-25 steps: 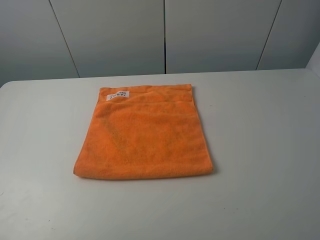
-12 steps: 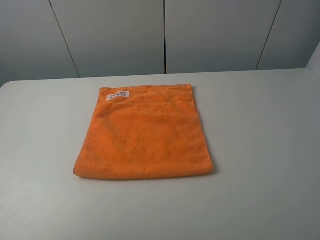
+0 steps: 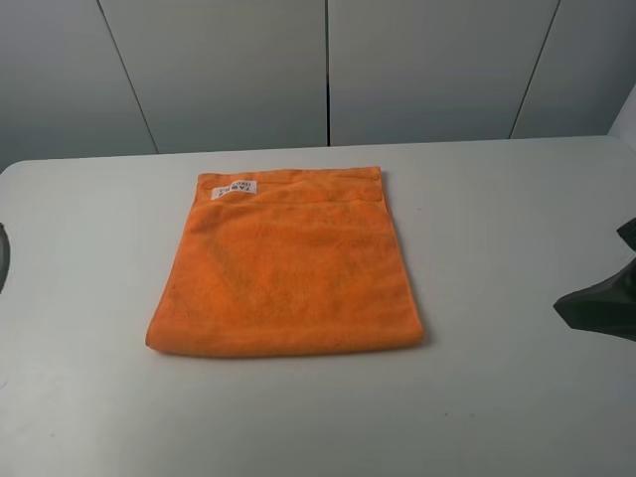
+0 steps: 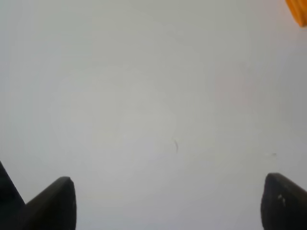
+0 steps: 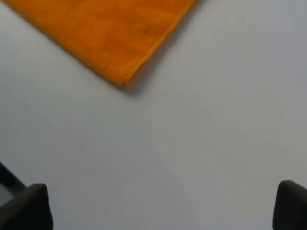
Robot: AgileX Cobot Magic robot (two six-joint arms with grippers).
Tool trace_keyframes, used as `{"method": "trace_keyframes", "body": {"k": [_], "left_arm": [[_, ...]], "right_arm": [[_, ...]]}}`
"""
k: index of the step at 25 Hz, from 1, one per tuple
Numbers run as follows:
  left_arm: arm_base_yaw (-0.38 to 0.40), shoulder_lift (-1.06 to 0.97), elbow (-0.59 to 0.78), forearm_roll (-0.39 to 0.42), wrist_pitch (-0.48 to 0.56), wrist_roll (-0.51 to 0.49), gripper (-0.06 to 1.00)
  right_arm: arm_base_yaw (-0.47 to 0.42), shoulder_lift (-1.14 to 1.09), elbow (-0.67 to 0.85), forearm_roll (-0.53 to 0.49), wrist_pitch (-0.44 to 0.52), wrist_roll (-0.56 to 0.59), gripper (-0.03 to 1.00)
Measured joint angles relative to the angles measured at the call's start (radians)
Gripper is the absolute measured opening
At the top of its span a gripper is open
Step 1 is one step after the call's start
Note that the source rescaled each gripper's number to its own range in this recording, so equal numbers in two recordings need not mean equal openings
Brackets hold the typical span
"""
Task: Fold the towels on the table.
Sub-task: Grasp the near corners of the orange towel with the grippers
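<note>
The orange towel (image 3: 288,263) lies flat on the white table (image 3: 497,199), folded into a rough square, its white label (image 3: 231,188) at the far left corner. My right gripper (image 3: 598,303) shows at the right edge, well clear of the towel. In the right wrist view it (image 5: 160,208) is open and empty above bare table, with a corner of the towel (image 5: 105,28) ahead. My left gripper (image 3: 3,256) is a dark sliver at the left edge. In the left wrist view it (image 4: 168,206) is open and empty, with only a tip of the towel (image 4: 298,10) showing.
Grey wall panels (image 3: 328,70) stand behind the table's far edge. Bare white tabletop surrounds the towel on all sides, with the widest stretch on the right.
Both arms have come into the exterior view, the right at the right edge and the left at the left edge. The towel has not moved.
</note>
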Motion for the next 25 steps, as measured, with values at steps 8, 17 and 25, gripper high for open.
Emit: {"method": "trace_keyframes", "body": {"k": [8, 17, 25], "left_arm": [[-0.242, 0.265, 0.0, 0.028, -0.06, 0.144, 1.0], [-0.252, 0.417, 0.0, 0.006, -0.232, 0.255, 1.0], [-0.252, 0.539, -0.001, 0.003, -0.291, 0.361, 1.0]], "right_arm": [[0.302, 0.301, -0.002, -0.095, -0.094, -0.089, 1.0], [0.583, 0.525, -0.062, -0.262, -0.148, -0.095, 1.0], [0.64, 0.72, -0.195, -0.427, -0.14, -0.102, 1.0]]}}
